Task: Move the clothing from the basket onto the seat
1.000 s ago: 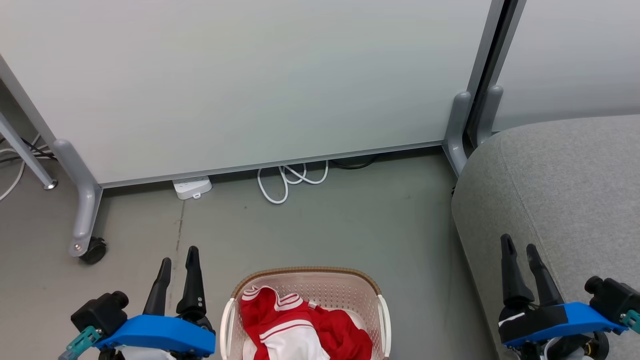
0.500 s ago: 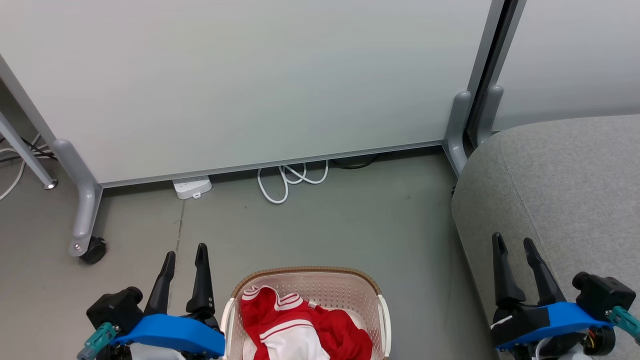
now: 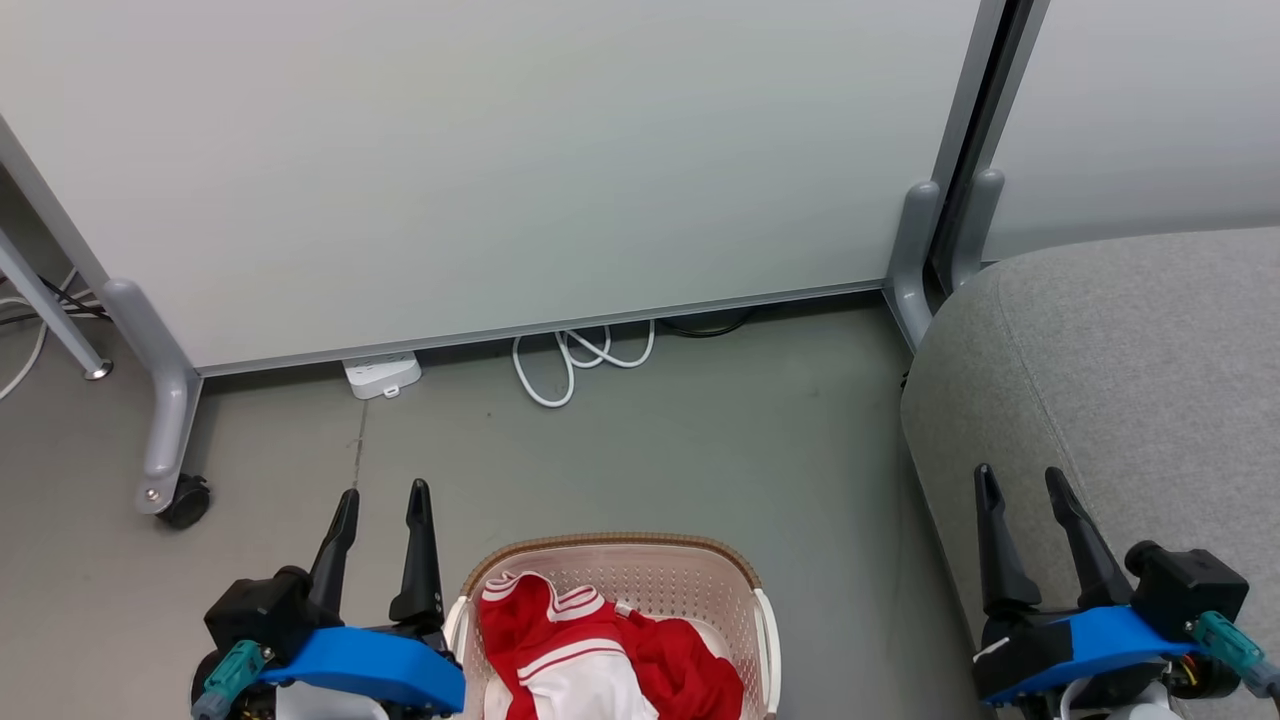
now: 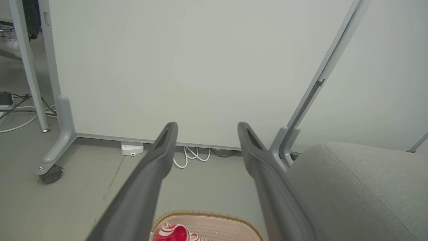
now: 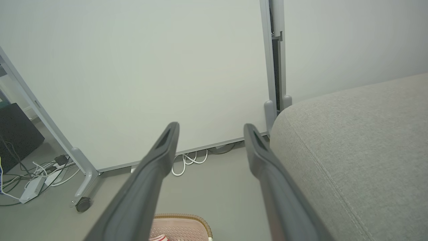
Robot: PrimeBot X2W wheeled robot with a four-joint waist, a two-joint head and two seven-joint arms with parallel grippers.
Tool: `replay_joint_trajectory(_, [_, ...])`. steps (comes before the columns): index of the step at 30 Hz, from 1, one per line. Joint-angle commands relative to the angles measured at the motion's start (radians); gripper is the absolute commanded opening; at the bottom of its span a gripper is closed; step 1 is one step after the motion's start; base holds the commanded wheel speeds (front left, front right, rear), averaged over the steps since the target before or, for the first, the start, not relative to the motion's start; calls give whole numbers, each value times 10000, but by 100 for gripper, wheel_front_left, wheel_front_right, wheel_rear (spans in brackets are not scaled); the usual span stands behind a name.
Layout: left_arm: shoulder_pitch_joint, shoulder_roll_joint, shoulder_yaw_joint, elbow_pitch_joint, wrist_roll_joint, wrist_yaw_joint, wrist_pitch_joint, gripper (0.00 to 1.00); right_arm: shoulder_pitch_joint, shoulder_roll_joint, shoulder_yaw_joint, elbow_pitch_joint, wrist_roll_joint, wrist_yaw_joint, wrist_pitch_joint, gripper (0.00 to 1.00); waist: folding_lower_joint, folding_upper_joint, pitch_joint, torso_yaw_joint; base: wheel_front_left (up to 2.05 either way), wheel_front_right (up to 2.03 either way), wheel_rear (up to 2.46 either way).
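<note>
Down on the grey floor (image 3: pixel 650 450), right in front of the robot, sits the basket (image 3: pixel 742 585), cream perforated plastic with a brown woven-look band along its rim. Its near part is cut off by the bottom of the head view. Both pieces of clothing are inside it. The red-and-white shirt (image 3: pixel 560 645) fills the left half, with its striped trim up at the far-left corner and a white panel nearer the robot, so it runs roughly from far to near. It is too crumpled to give a clean long axis. The plain red shirt (image 3: pixel 695 660) is bunched against it on the right.

The seat (image 3: pixel 1130 360), big and grey with rounded edges, stands to the basket's right, apart from it, with nothing lying on the part that shows.

The left gripper (image 3: pixel 384 491) hangs just beside the basket's left rim with its 2 fingers spread and nothing between them. Whether it touches the rim I cannot tell. The right gripper (image 3: pixel 1019 472) is over the seat's near-left edge, its fingers likewise apart and bare. Both point away from the robot toward the white partition panel (image 3: pixel 500 150).

Under that panel lie a white power strip (image 3: pixel 381 375) and a looped white cable (image 3: pixel 570 365). A caster wheel (image 3: pixel 186 500) sits at its left foot.
</note>
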Motion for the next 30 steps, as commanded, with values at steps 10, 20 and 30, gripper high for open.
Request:
replay_joint_trajectory(10, [-166, 74, -158, 50, 687, 153, -274, 100, -56, -57, -26, -134, -950, -1, -261, 100, 0, 0, 16, -43, 0, 0, 0])
replay_joint_trajectory(20, [-133, 85, -287, 128, 1256, 337, -472, 100, -37, -63, 17, -161, -1732, -1, -445, 100, 0, 0, 40, -135, 0, 0, 0])
replay_joint_trajectory(30, [-180, 90, -437, 147, 1837, 479, -645, 100, -36, -66, 4, -217, -2488, -1, -601, 100, 0, 0, 59, -173, 0, 0, 0])
